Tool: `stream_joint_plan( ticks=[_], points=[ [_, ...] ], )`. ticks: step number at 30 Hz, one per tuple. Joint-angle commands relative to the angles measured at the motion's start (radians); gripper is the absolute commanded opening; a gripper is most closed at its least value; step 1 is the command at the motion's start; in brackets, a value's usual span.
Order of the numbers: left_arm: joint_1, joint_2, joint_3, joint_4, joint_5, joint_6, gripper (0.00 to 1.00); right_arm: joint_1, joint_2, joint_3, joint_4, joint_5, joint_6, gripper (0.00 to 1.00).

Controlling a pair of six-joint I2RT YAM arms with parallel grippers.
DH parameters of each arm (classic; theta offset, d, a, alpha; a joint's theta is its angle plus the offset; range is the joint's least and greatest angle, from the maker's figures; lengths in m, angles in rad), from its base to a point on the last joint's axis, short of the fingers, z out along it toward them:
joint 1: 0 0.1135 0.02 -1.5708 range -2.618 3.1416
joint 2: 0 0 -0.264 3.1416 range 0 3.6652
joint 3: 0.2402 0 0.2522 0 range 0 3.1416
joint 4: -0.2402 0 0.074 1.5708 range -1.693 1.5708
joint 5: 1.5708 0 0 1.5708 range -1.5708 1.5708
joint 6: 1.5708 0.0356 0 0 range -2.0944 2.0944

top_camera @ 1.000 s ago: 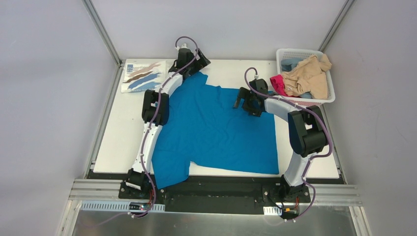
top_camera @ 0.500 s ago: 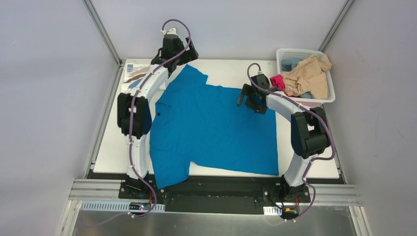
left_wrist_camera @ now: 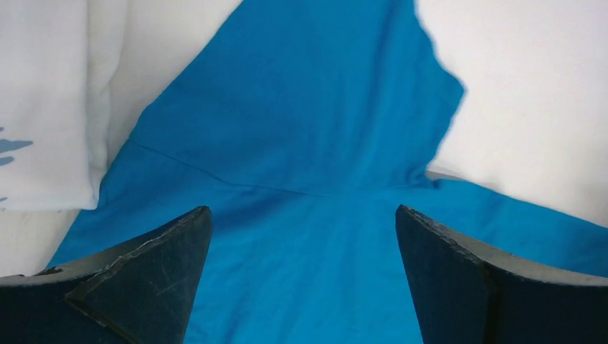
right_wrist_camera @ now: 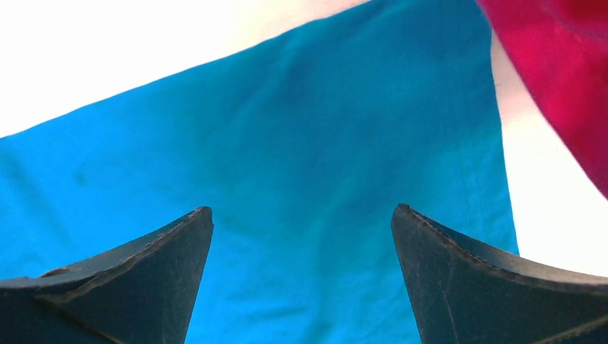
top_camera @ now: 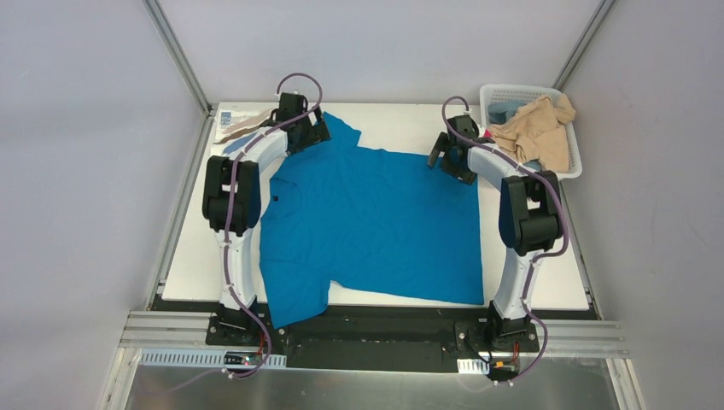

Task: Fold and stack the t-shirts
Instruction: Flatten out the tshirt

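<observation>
The bright blue collared t-shirt (top_camera: 376, 222) lies spread flat on the white table, one sleeve at the far left, the other hanging over the near edge. My left gripper (top_camera: 312, 137) is open above the far-left sleeve and shoulder seam (left_wrist_camera: 301, 143). My right gripper (top_camera: 444, 161) is open above the shirt's far-right hem corner (right_wrist_camera: 323, 143). The folded white shirt with brown and blue brushstrokes (top_camera: 235, 126) lies at the far left, partly hidden by the left arm. A beige shirt (top_camera: 534, 132) fills the basket; a pink one (right_wrist_camera: 559, 64) shows in the right wrist view.
The white plastic mesh basket (top_camera: 574, 166) stands at the far right corner of the table, holding several shirts. The table's (top_camera: 205, 256) near edge meets a black rail where both arm bases sit. Grey walls and metal posts enclose the space.
Both arms have swung outward: the left gripper moved left and now hovers above the far-left sleeve, the right gripper moved to the far-right corner. The collar side is now uncovered.
</observation>
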Motion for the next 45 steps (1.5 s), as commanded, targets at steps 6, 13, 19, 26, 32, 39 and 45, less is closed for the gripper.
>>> stream_joint_plan(
  ticks=[6, 13, 19, 26, 32, 39, 45],
  points=[
    [0.057, 0.156, 0.153, -0.093, 0.072, -0.088, 1.0, -0.041, 0.15, 0.115, -0.046, -0.018, 0.017, 0.99],
    [0.07, 0.263, 0.296, -0.174, -0.031, -0.093, 1.0, -0.086, 0.284, 0.291, -0.119, -0.06, 0.067, 0.99],
    [0.08, 0.362, 0.46, -0.236, -0.113, -0.13, 1.0, -0.107, 0.38, 0.467, -0.168, -0.047, 0.081, 0.99],
    [0.097, 0.465, 0.633, -0.25, -0.082, -0.164, 1.0, -0.121, 0.463, 0.61, -0.176, -0.07, 0.08, 0.99],
    [0.091, 0.432, 0.72, -0.249, 0.033, -0.133, 1.0, -0.116, 0.425, 0.668, -0.173, -0.132, 0.059, 0.99],
    [0.046, 0.128, 0.561, -0.266, 0.04, -0.058, 1.0, -0.049, 0.177, 0.523, -0.155, -0.081, 0.04, 0.99],
    [0.003, -0.266, 0.127, -0.302, 0.017, -0.093, 1.0, 0.015, -0.126, 0.17, -0.134, -0.012, 0.079, 0.99]
  ],
)
